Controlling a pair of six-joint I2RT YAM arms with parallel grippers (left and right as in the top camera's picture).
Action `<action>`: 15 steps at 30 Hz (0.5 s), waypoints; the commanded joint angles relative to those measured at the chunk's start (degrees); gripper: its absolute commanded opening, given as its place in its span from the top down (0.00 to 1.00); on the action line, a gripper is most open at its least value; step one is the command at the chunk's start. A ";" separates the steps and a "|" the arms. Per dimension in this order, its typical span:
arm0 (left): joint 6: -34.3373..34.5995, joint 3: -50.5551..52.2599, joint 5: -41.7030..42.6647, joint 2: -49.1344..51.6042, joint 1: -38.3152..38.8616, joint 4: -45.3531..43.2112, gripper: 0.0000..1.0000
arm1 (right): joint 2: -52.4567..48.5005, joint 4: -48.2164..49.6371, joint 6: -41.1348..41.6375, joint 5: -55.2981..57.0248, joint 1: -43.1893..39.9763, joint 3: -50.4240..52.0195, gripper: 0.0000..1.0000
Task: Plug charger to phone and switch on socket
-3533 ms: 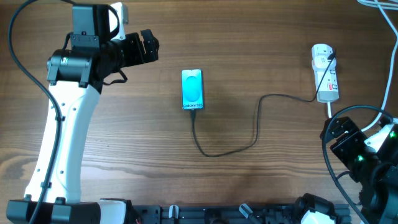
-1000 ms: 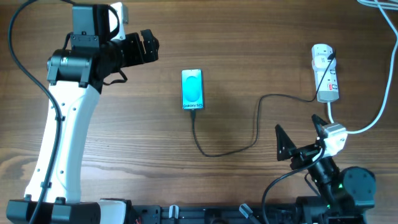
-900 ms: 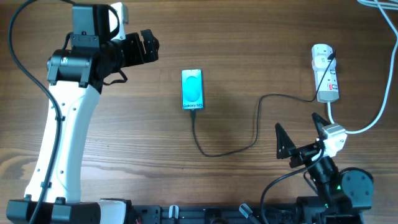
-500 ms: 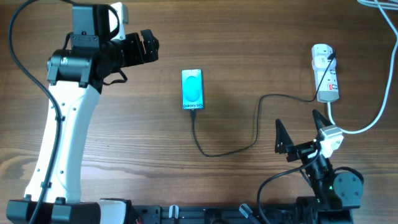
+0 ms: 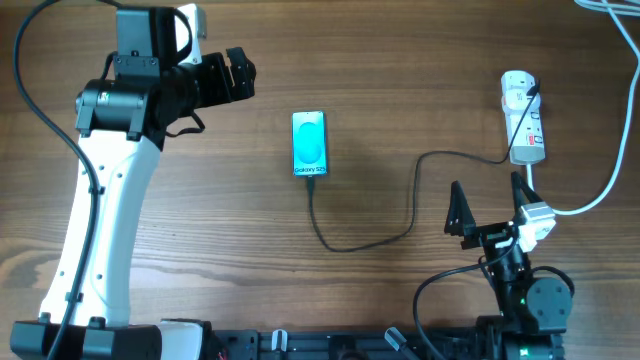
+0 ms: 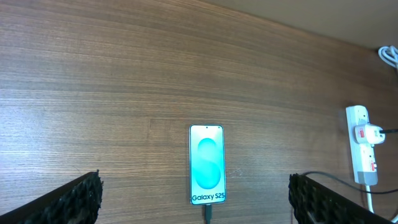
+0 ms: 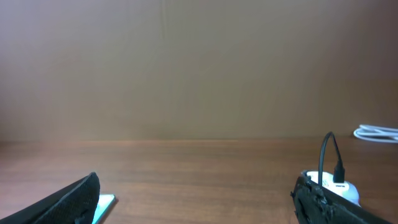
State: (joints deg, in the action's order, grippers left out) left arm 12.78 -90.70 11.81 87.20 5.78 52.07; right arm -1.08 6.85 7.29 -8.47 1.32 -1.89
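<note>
The phone (image 5: 309,144) lies flat mid-table with its teal screen lit; it also shows in the left wrist view (image 6: 206,164). The black charger cable (image 5: 412,205) runs from the phone's lower end, loops, and reaches the white socket strip (image 5: 524,125) at the right. Its connector (image 6: 207,214) sits in the phone's lower end. My left gripper (image 5: 241,73) is open and empty, raised to the left of the phone. My right gripper (image 5: 489,203) is open and empty, in front of the socket. The socket's end (image 7: 348,190) shows behind my right finger (image 7: 339,202).
A thick white cord (image 5: 600,195) curves from the socket strip along the right table edge, near my right arm. Another white cord (image 7: 378,132) lies at the far right. The left arm's white link (image 5: 95,230) spans the table's left side.
My right arm has swung from the right edge to the front, below the socket, with its open fingers now pointing up the table. The left arm, phone and cable have not moved.
</note>
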 commanded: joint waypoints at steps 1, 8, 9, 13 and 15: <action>0.31 0.26 -0.15 0.24 -0.07 -0.11 0.00 | 0.90 0.37 2.29 2.89 0.22 1.62 0.00; 0.31 0.26 -0.15 0.24 -0.07 -0.11 0.00 | 0.90 -1.46 1.60 6.19 0.22 1.62 0.00; 0.33 0.26 -0.15 0.24 -0.07 -0.11 0.00 | 0.90 -2.49 1.46 6.71 0.22 1.62 0.00; 0.31 0.26 -0.15 0.24 -0.07 -0.11 0.00 | 0.90 -6.56 0.46 8.70 0.20 1.62 0.00; 0.31 0.26 -0.15 0.24 -0.07 -0.11 0.00 | 0.90 -6.62 -0.07 8.52 0.07 1.62 0.00</action>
State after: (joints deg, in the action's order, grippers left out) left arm 12.80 -90.70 11.81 87.20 5.78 52.07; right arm -0.89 0.01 8.25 -1.89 1.32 -0.36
